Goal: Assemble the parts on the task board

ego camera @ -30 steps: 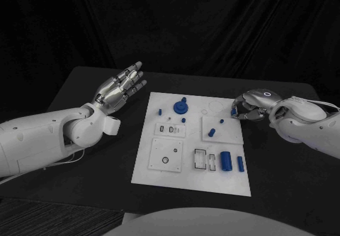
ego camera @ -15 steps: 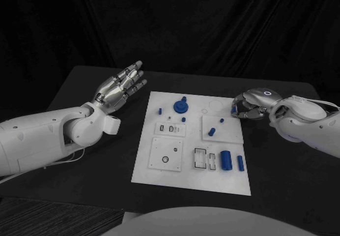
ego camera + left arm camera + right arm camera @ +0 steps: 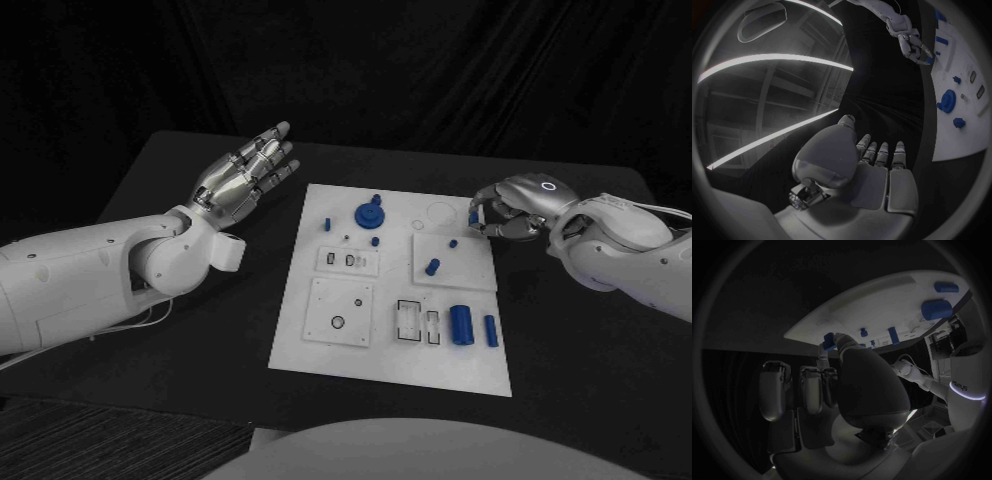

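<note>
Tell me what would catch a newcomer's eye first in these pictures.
The white task board in the middle of the black table, dotted with small blue parts. The right hand pinches a blue part at the board's far right edge, while the left hand hovers open beside its left side.

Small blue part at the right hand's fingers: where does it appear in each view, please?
Head view: small blue part, pinched by the right hand over the task board, far right edge.
Left wrist view: at the distant right hand's fingers.
Right wrist view: at this hand's fingertips.
Shared landmark: the white task board.
</note>
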You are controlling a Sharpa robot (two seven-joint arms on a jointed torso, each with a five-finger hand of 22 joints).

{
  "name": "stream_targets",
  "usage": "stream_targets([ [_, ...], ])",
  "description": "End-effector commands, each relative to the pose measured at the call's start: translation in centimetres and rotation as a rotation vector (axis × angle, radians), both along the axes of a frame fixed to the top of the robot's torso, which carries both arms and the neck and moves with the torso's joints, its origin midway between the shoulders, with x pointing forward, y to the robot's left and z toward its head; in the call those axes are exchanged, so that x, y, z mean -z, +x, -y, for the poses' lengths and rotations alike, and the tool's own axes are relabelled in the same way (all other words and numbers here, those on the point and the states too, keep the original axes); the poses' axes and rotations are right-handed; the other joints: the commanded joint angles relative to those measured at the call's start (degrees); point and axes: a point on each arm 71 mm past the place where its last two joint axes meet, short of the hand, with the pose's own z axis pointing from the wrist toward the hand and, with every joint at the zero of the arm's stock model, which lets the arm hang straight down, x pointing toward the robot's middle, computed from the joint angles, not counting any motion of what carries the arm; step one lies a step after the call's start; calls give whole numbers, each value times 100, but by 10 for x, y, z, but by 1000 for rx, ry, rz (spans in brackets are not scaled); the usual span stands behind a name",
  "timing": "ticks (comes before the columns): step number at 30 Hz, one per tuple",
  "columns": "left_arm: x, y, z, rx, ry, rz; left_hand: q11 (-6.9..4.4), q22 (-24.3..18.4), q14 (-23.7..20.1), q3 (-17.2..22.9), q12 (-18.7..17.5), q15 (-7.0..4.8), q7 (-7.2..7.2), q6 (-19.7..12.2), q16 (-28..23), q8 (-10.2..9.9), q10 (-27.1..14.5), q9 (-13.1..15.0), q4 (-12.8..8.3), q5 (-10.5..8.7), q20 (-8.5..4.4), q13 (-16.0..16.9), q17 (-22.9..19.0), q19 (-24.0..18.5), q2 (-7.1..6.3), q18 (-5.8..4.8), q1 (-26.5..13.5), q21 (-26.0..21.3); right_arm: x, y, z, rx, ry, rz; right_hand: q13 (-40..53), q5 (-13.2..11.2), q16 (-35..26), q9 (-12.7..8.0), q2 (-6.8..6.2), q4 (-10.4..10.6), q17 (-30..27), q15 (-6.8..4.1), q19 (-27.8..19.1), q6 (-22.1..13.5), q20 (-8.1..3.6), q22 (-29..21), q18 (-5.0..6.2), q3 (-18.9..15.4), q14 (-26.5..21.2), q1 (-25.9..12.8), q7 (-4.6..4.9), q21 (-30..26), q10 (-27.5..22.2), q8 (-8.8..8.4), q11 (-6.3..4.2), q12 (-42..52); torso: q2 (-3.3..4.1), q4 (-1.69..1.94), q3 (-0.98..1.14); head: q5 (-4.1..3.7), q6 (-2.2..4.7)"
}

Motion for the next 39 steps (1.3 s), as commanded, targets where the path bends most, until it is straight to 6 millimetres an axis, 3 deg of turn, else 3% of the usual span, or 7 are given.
stream_targets([
  [1, 0, 0, 2, 10, -10, 5, 42, -7, 9, 34, -20, 29, 31, 1, -21, 25, -9, 7, 11, 22, 28, -9, -7, -6, 5, 56, 65, -20, -19, -4, -14, -23, 58, 89, 1507, 27, -24, 63, 26, -41, 1435, -26, 271, 26, -24, 1282, -8, -12, 567, 30, 24, -37, 589, 35, -18, 15, -4, -4, -2, -3, -15],
  [9, 0, 0, 5, 16, -11, 3, 42, -7, 9, 34, -20, 29, 31, 1, -21, 25, -9, 7, 11, 22, 28, -9, -7, -6, 5, 56, 65, -20, -37, -17, -64, -133, 99, 71, 1507, 57, -37, 65, 12, -65, 1419, -8, 261, -16, -16, 1274, -3, -6, 563, 31, 55, -60, 589, 27, 2, 15, -1, 6, -3, -2, -19],
  [14, 0, 0, 7, 18, -12, 4, 42, -7, 9, 34, -20, 29, 31, 1, -21, 25, -9, 7, 11, 22, 28, -9, -7, -6, 5, 56, 65, -20, -31, -21, -103, -199, 79, -7, 1507, 81, -72, 71, 9, -91, 1377, 20, 242, -65, 3, 1259, 7, 3, 553, 23, 91, -105, 589, 23, 35, 15, 0, 12, -3, -17, -36],
  [19, 0, 0, 8, 20, -13, 5, 42, -7, 9, 34, -20, 29, 31, 1, -21, 25, -9, 7, 11, 22, 28, -9, -7, -6, 5, 56, 65, -20, -17, -24, -127, -235, 63, -64, 1507, 88, -91, 75, 8, -105, 1352, 26, 224, -71, 8, 1246, 17, 8, 547, 28, 100, -144, 589, 26, 40, 15, -1, 8, -1, 5, -33],
  [28, 0, 1, 10, 27, -17, 6, 45, -7, 9, 34, -20, 26, 29, -5, -21, 25, -9, 6, 9, 24, 28, -9, -7, -6, 1, 56, 68, -20, 1, -27, -154, -273, 61, -109, 1507, 131, -121, 88, 3, -171, 1316, 50, 203, -81, 29, 1229, 29, 33, 539, 53, 129, -194, 589, 41, 69, 15, 3, 4, -1, 25, -36],
  [39, 1, 2, 11, 32, -18, 5, 45, -7, 9, 34, -20, 26, 29, -5, -21, 25, -9, 6, 9, 24, 28, -9, -7, -6, 1, 56, 68, -20, 8, -27, -161, -271, 53, -130, 1507, 148, -133, 90, -11, -198, 1300, 68, 189, -105, 43, 1217, 37, 37, 535, 45, 152, -229, 589, 36, 94, 15, 1, -1, 0, 8, -36],
])
